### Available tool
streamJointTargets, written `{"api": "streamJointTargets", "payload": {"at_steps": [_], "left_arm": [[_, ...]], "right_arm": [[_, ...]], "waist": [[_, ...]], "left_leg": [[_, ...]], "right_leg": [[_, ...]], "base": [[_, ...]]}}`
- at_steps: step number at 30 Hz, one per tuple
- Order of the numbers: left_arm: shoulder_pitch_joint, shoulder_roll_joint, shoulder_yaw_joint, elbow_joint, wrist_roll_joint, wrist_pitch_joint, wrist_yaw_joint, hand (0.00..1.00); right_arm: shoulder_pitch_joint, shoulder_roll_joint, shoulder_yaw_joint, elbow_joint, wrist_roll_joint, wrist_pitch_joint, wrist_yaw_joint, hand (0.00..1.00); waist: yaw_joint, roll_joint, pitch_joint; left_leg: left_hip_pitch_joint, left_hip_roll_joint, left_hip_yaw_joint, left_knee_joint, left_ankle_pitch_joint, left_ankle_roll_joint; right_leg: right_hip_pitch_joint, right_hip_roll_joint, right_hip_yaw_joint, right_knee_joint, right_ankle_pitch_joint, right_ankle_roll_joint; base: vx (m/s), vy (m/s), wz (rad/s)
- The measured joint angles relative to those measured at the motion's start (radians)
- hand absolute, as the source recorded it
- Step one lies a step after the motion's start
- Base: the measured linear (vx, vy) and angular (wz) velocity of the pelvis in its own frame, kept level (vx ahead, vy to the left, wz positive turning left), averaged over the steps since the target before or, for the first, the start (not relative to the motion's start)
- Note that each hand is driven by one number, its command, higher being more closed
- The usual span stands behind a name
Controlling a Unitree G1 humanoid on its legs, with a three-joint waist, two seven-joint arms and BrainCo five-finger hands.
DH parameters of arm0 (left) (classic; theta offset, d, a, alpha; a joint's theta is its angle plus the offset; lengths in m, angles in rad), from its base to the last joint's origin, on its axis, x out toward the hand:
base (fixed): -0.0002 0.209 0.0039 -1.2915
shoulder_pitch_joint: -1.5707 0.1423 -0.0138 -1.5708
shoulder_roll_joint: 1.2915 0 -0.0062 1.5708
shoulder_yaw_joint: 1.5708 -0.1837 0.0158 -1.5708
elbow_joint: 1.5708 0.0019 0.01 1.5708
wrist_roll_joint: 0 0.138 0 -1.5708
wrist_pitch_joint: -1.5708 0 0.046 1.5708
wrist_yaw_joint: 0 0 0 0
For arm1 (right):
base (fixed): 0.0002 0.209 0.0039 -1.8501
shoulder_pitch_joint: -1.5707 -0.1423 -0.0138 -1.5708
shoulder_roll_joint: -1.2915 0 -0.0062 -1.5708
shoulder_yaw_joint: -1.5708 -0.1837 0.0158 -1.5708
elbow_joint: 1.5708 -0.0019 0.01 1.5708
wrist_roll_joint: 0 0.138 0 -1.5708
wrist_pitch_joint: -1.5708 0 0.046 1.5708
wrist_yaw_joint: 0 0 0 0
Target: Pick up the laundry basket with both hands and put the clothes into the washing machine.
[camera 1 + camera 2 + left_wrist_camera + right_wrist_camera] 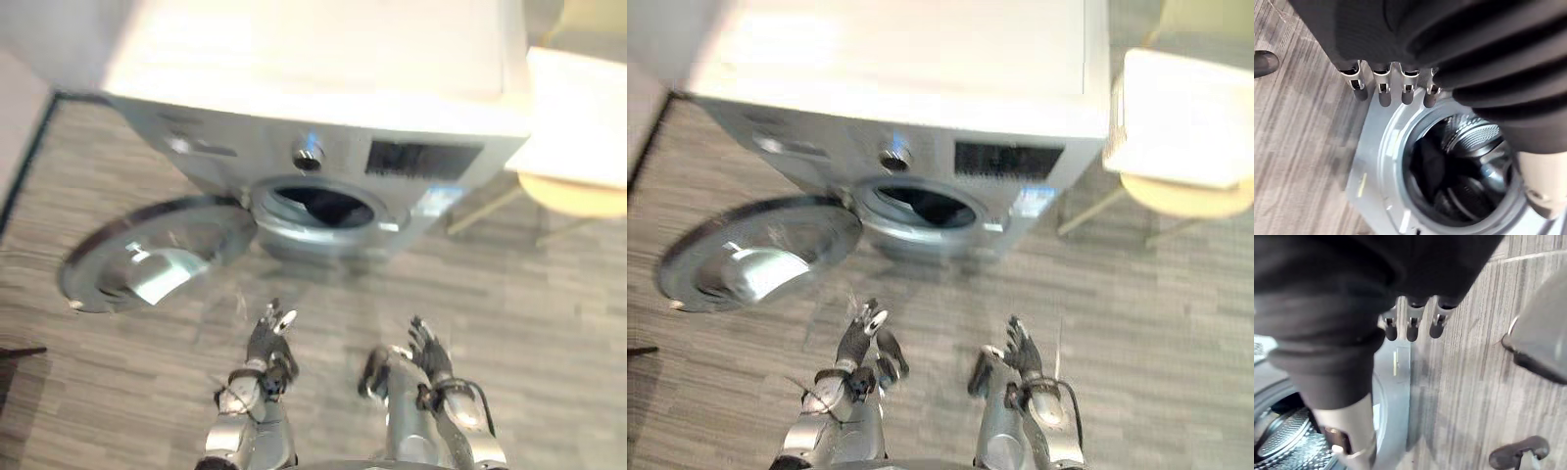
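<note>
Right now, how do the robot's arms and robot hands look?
Both arms are silver-grey with rounded shapes. The left robot hand and the right robot hand look alike: a dark ribbed cover lies over the wrist and the back of the hand, and the slim silver fingers end in dark tips.

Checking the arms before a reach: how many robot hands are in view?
2. The left hand hangs over the floor in front of the washing machine; the right hand is beside it, to its right. Both empty.
</note>
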Motion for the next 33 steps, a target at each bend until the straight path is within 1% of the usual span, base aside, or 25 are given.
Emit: {"api": "streamJointTargets", "payload": {"at_steps": [2, 4, 5, 6, 7, 8, 11, 12, 13, 14, 15, 16, 18, 19, 20, 23, 24, 25, 26, 28, 29, 30, 31, 32, 33], "left_arm": [[0.034, -0.002, 0.030, -0.009, -0.027, 0.000, -0.019, 0.00], [0.078, -0.015, 0.095, -0.065, -0.046, 0.000, -0.034, 0.00], [0.090, -0.016, 0.182, -0.153, -0.078, 0.000, -0.031, 0.00], [0.088, -0.010, 0.230, -0.196, -0.100, -0.001, -0.027, 0.00], [0.086, 0.002, 0.304, -0.284, -0.127, -0.011, -0.007, 0.00], [0.075, 0.020, 0.363, -0.361, -0.141, -0.024, 0.017, 0.00], [-0.024, 0.089, 0.427, -0.438, -0.134, -0.043, 0.072, 0.00], [-0.090, 0.138, 0.432, -0.441, -0.130, -0.043, 0.093, 0.00], [-0.144, 0.176, 0.440, -0.448, -0.107, -0.043, 0.112, 0.00], [-0.161, 0.186, 0.450, -0.458, -0.080, -0.044, 0.127, 0.00], [-0.193, 0.205, 0.480, -0.478, -0.028, -0.053, 0.153, 0.00], [-0.239, 0.219, 0.507, -0.478, 0.015, -0.059, 0.175, 0.00], [-0.255, 0.233, 0.573, -0.484, 0.050, -0.057, 0.208, 0.00], [-0.234, 0.244, 0.631, -0.483, 0.065, -0.039, 0.219, 0.00], [-0.224, 0.255, 0.664, -0.478, 0.065, -0.024, 0.227, 0.00], [-0.258, 0.406, 0.774, -0.304, 0.108, 0.067, 0.226, 0.00], [-0.296, 0.486, 0.779, -0.201, 0.129, 0.089, 0.221, 0.00], [-0.373, 0.561, 0.773, -0.042, 0.148, 0.121, 0.202, 0.00], [-0.502, 0.621, 0.751, 0.155, 0.168, 0.152, 0.181, 0.00], [-0.614, 0.671, 0.684, 0.347, 0.199, 0.166, 0.180, 0.00], [-0.731, 0.720, 0.588, 0.558, 0.242, 0.181, 0.163, 0.00], [-0.762, 0.726, 0.567, 0.611, 0.272, 0.186, 0.155, 0.00], [-0.792, 0.727, 0.546, 0.679, 0.324, 0.199, 0.139, 0.00], [-0.804, 0.727, 0.548, 0.716, 0.353, 0.203, 0.133, 0.00], [-0.818, 0.728, 0.552, 0.739, 0.372, 0.205, 0.121, 0.00]], "right_arm": [[0.001, -0.023, -0.057, 0.099, -0.011, 0.015, -0.001, 0.00], [0.016, -0.054, -0.105, 0.175, -0.044, 0.019, -0.002, 0.00], [0.017, -0.060, -0.140, 0.207, -0.078, 0.027, -0.002, 0.00], [0.018, -0.052, -0.151, 0.220, -0.088, 0.033, -0.001, 0.00], [0.025, -0.032, -0.148, 0.237, -0.110, 0.042, 0.010, 0.00], [0.029, -0.016, -0.150, 0.248, -0.117, 0.044, 0.022, 0.00], [0.023, 0.012, -0.178, 0.268, -0.130, 0.064, 0.031, 0.00], [0.022, 0.023, -0.197, 0.266, -0.155, 0.065, 0.031, 0.00], [0.022, 0.023, -0.205, 0.266, -0.160, 0.065, 0.032, 0.00], [0.021, 0.023, -0.211, 0.263, -0.160, 0.063, 0.032, 0.00], [0.016, 0.032, -0.225, 0.261, -0.153, 0.064, 0.033, 0.00], [0.008, 0.041, -0.235, 0.265, -0.155, 0.065, 0.032, 0.00], [-0.006, 0.056, -0.226, 0.289, -0.167, 0.071, 0.033, 0.00], [-0.016, 0.056, -0.208, 0.300, -0.189, 0.079, 0.037, 0.00], [-0.020, 0.055, -0.203, 0.301, -0.200, 0.086, 0.041, 0.00], [-0.029, 0.044, -0.117, 0.305, -0.257, 0.105, 0.048, 0.00], [-0.041, 0.037, -0.079, 0.308, -0.271, 0.105, 0.061, 0.00], [-0.053, 0.027, -0.042, 0.311, -0.274, 0.108, 0.067, 0.00], [-0.051, 0.012, -0.023, 0.309, -0.283, 0.113, 0.086, 0.00], [-0.044, -0.002, -0.008, 0.310, -0.295, 0.117, 0.098, 0.00], [-0.030, -0.019, 0.009, 0.306, -0.304, 0.118, 0.105, 0.00], [-0.019, -0.023, 0.014, 0.298, -0.306, 0.117, 0.106, 0.00], [0.000, -0.035, 0.026, 0.287, -0.313, 0.119, 0.106, 0.00], [0.009, -0.050, 0.026, 0.281, -0.313, 0.120, 0.106, 0.00], [0.024, -0.044, 0.026, 0.276, -0.313, 0.122, 0.107, 0.00]], "waist": [[-0.002, 0.016, -0.031], [-0.001, 0.036, -0.073], [0.001, 0.046, -0.092], [0.001, 0.028, -0.100], [0.002, 0.010, -0.116], [0.003, 0.020, -0.125], [0.005, 0.030, -0.135], [0.005, 0.026, -0.136], [0.002, 0.026, -0.136], [0.005, 0.028, -0.138], [-0.005, 0.033, -0.137], [-0.007, 0.039, -0.133], [0.000, 0.029, -0.140], [0.006, 0.019, -0.145], [0.014, 0.012, -0.149], [0.078, -0.012, -0.193], [0.088, -0.016, -0.200], [0.095, -0.012, -0.201], [0.088, -0.016, -0.199], [0.072, -0.024, -0.194], [0.041, -0.039, -0.185], [0.023, -0.045, -0.180], [-0.005, -0.056, -0.173], [-0.029, -0.068, -0.165], [-0.030, -0.096, -0.147]], "left_leg": [[0.061, 0.045, -0.016, 0.089, -0.002, -0.011], [0.112, 0.072, -0.137, 0.100, 0.024, -0.056], [0.130, 0.002, -0.247, 0.076, 0.016, -0.135], [0.127, -0.032, -0.281, 0.071, 0.015, -0.137], [0.132, -0.087, -0.363, 0.040, -0.006, -0.170], [0.156, -0.102, -0.412, 0.001, -0.060, -0.237], [0.168, -0.130, -0.403, -0.070, -0.134, -0.203], [0.161, -0.157, -0.402, -0.087, -0.134, -0.201], [0.156, -0.188, -0.398, -0.092, -0.120, -0.179], [0.161, -0.195, -0.391, -0.109, -0.106, -0.154], [0.173, -0.200, -0.362, -0.147, -0.087, -0.104], [0.186, -0.204, -0.356, -0.179, -0.073, -0.072], [0.205, -0.212, -0.340, -0.223, -0.052, -0.040], [0.211, -0.219, -0.322, -0.238, -0.048, -0.037], [0.211, -0.221, -0.307, -0.242, -0.046, -0.037], [0.191, -0.214, -0.244, -0.294, -0.004, -0.064], [0.171, -0.205, -0.237, -0.295, 0.008, -0.067], [0.158, -0.192, -0.238, -0.314, 0.041, -0.077], [0.161, -0.187, -0.243, -0.354, 0.081, -0.083], [0.158, -0.174, -0.243, -0.366, 0.103, -0.090], [0.159, -0.148, -0.177, -0.365, 0.113, -0.082], [0.159, -0.125, -0.110, -0.352, 0.090, -0.044], [0.163, -0.076, -0.031, -0.316, 0.086, -0.035], [0.158, -0.074, -0.035, -0.312, 0.108, -0.069], [0.153, -0.079, -0.062, -0.309, 0.109, -0.071]], "right_leg": [[0.056, -0.034, -0.019, -0.029, 0.019, 0.019], [0.086, -0.068, -0.026, -0.035, 0.039, 0.052], [0.105, -0.101, -0.027, -0.047, 0.070, 0.090], [0.113, -0.114, -0.029, -0.073, 0.087, 0.106], [0.137, -0.129, -0.034, -0.126, 0.128, 0.116], [0.160, -0.130, -0.044, -0.159, 0.168, 0.122], [0.157, -0.143, -0.057, -0.199, 0.255, 0.121], [0.149, -0.153, -0.055, -0.222, 0.326, 0.110], [0.136, -0.166, -0.038, -0.244, 0.420, 0.072], [0.133, -0.164, -0.012, -0.266, 0.468, 0.069], [0.116, -0.156, 0.069, -0.205, 0.441, 0.089], [0.097, -0.125, 0.116, -0.045, 0.319, 0.112], [0.109, -0.077, 0.102, 0.090, 0.213, 0.100], [0.136, -0.060, 0.068, 0.089, 0.147, 0.088], [0.146, -0.062, 0.046, 0.060, 0.128, 0.085], [0.221, 0.015, -0.002, -0.287, 0.139, 0.123], [0.259, 0.051, 0.002, -0.425, 0.182, 0.140], [0.280, 0.089, 0.001, -0.530, 0.251, 0.120], [0.286, 0.111, -0.005, -0.566, 0.275, 0.106], [0.284, 0.123, -0.021, -0.562, 0.276, 0.105], [0.283, 0.129, -0.033, -0.546, 0.268, 0.088], [0.281, 0.129, -0.040, -0.535, 0.263, 0.080], [0.270, 0.132, -0.044, -0.512, 0.253, 0.077], [0.254, 0.129, -0.037, -0.490, 0.250, 0.077], [0.226, 0.121, -0.010, -0.463, 0.250, 0.077]], "base": [[0.13, 0.220, 0.45], [0.07, 0.307, 0.32], [0.02, 0.294, 0.31], [-0.02, 0.376, 0.39], [-0.04, 0.374, 0.33], [-0.05, 0.396, 0.30], [-0.09, 0.375, 0.27], [-0.14, 0.359, 0.17], [-0.15, 0.354, 0.03], [-0.15, 0.315, -0.03], [-0.15, 0.259, 0.05], [-0.14, 0.223, 0.14], [-0.13, 0.138, -0.07], [-0.11, 0.046, -0.30], [-0.12, -0.036, -0.48], [-0.11, -0.156, -0.58], [-0.07, -0.212, -0.40], [-0.15, -0.218, -0.22], [-0.17, -0.189, 0.01], [-0.16, -0.104, 0.16], [-0.16, -0.049, 0.14], [-0.15, -0.027, 0.14], [-0.09, 0.019, 0.07], [-0.10, 0.058, -0.17], [-0.12, 0.099, -0.33]]}}
